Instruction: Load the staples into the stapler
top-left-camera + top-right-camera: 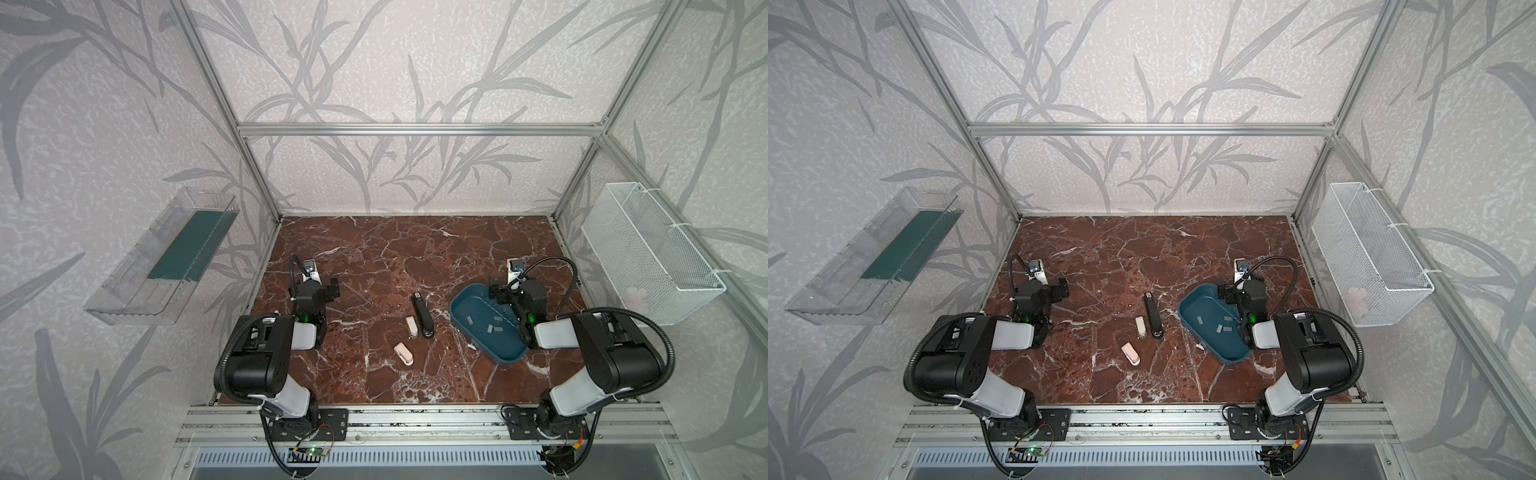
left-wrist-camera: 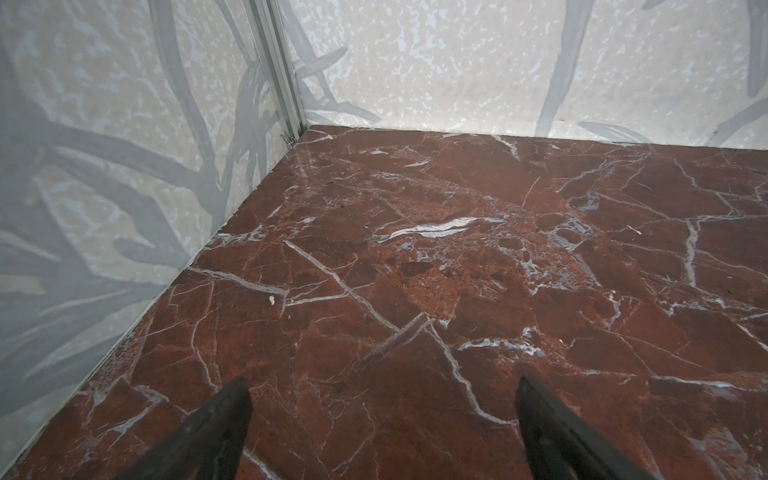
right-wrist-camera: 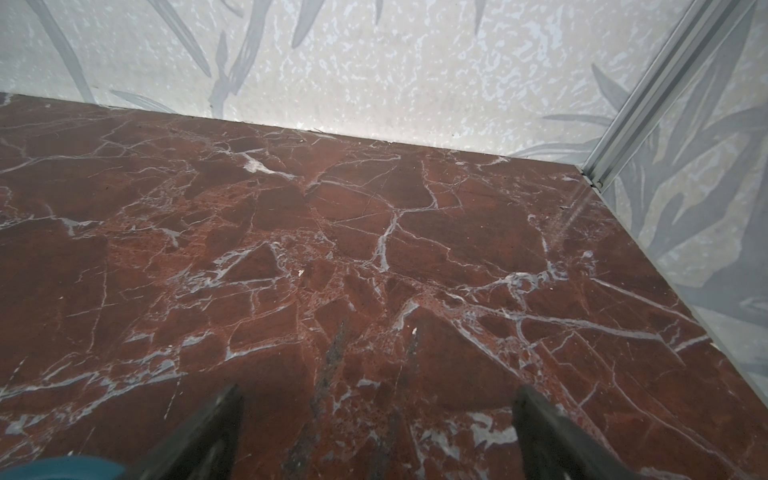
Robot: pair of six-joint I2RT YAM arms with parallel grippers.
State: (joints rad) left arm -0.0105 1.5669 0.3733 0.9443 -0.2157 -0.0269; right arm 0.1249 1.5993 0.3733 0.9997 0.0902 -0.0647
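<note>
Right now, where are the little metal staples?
In both top views the staples lie loose inside the blue tray on the right side of the table, just right of the black stapler.

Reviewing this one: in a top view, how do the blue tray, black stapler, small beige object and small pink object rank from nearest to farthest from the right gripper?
1. The blue tray: the right gripper sits at its far edge.
2. The black stapler: mid-table, just left of the tray.
3. The small beige object: against the stapler's left side.
4. The small pink object: front-left of the beige one, farthest.
</note>
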